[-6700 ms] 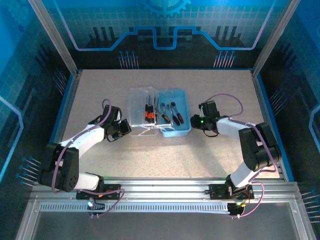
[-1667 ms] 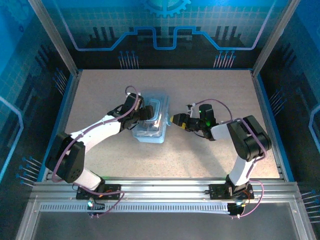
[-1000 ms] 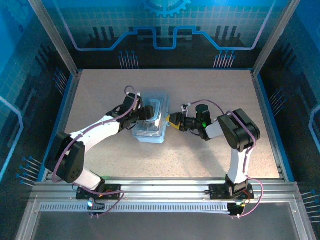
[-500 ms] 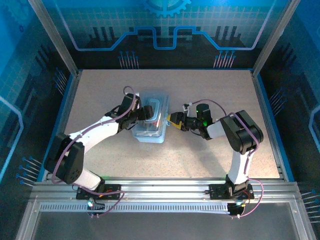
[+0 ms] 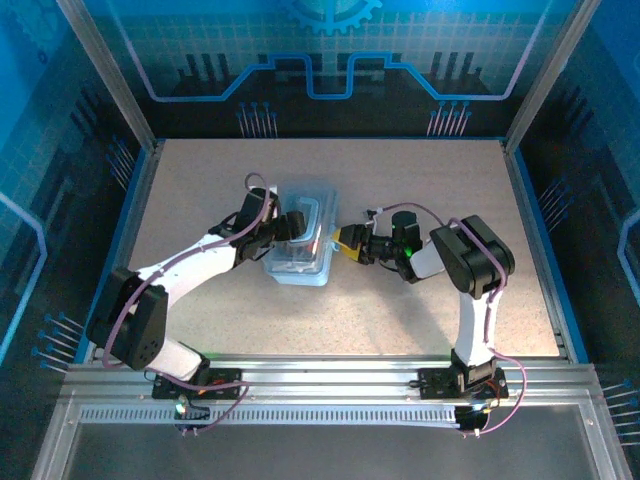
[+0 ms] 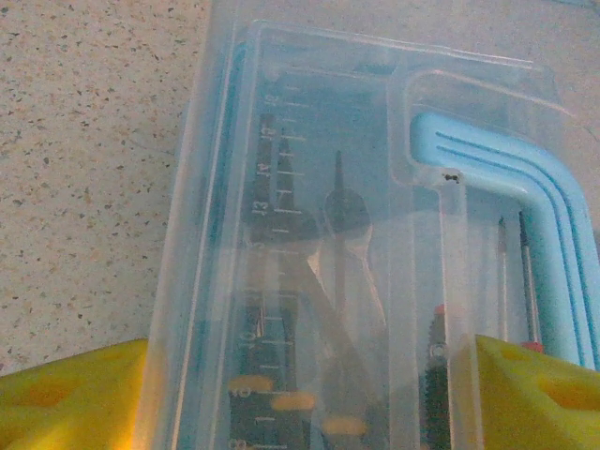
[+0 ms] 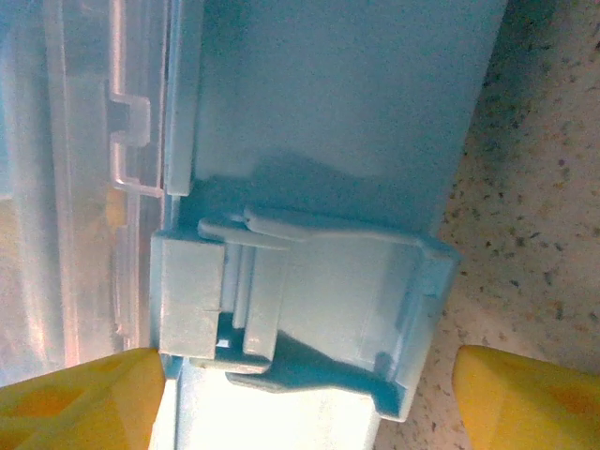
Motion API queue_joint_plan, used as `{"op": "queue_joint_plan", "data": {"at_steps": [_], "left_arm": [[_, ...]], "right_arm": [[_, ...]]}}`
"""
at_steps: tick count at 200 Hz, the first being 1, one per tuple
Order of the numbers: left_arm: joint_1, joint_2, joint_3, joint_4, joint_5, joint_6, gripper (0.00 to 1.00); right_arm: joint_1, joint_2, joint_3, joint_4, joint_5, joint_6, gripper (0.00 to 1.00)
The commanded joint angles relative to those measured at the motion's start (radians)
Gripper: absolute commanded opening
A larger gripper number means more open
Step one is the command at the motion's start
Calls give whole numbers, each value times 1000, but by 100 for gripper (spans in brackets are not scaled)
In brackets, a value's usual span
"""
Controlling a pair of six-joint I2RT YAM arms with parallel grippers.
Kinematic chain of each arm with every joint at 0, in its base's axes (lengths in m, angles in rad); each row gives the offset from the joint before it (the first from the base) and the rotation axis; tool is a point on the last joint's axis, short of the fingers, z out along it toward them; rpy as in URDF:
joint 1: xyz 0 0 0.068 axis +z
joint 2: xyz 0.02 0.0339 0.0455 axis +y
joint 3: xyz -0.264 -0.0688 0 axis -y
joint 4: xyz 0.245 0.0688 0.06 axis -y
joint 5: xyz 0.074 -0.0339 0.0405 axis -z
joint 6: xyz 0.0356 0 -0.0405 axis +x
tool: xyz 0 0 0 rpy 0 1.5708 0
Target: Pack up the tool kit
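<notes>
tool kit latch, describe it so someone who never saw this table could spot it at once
On the speckled table, find the light-blue tool kit at the middle. The latch is the tab on its side wall facing the right gripper. It is opaque light blue, unlike the clear lid beside it.

- Speckled beige counter (image 5: 420, 190), edged in blue.
- Blue circuit-patterned backdrop panels (image 5: 330, 50) behind and on both sides.
- Slanted metal frame posts (image 5: 105, 70).
- Slotted aluminium rail (image 5: 330, 375) along the near edge.
</notes>
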Motion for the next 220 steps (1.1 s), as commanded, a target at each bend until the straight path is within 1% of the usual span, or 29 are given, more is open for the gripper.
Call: {"op": "queue_joint_plan", "data": {"at_steps": [1,25,49,115,129,148,183,220], "left_arm": [[18,39,-71,-153,18,0,78],[19,34,-74,-159,20,-1,78],[19,28,-68,-170,17,4,78],[19,22,-43,-213,7,-1,78],[18,24,-36,-220,7,1,78],[20,24,-30,-228,11,-3,78],[19,23,-19,-246,12,0,78],[19,18,-16,-258,12,-3,78]], "right_arm": [[6,36,6,161,-28,75,82],[5,58,0,288,-43,145,80],[-5,63,-13,363,-51,192,79],[-40,11,-53,359,-40,194,75],[-43,8,-56,364,-43,201,73],[-42,2,-59,364,-43,202,68],[-57,-12,-71,335,-36,190,53],[-60,-22,-74,324,-37,183,42]]}}
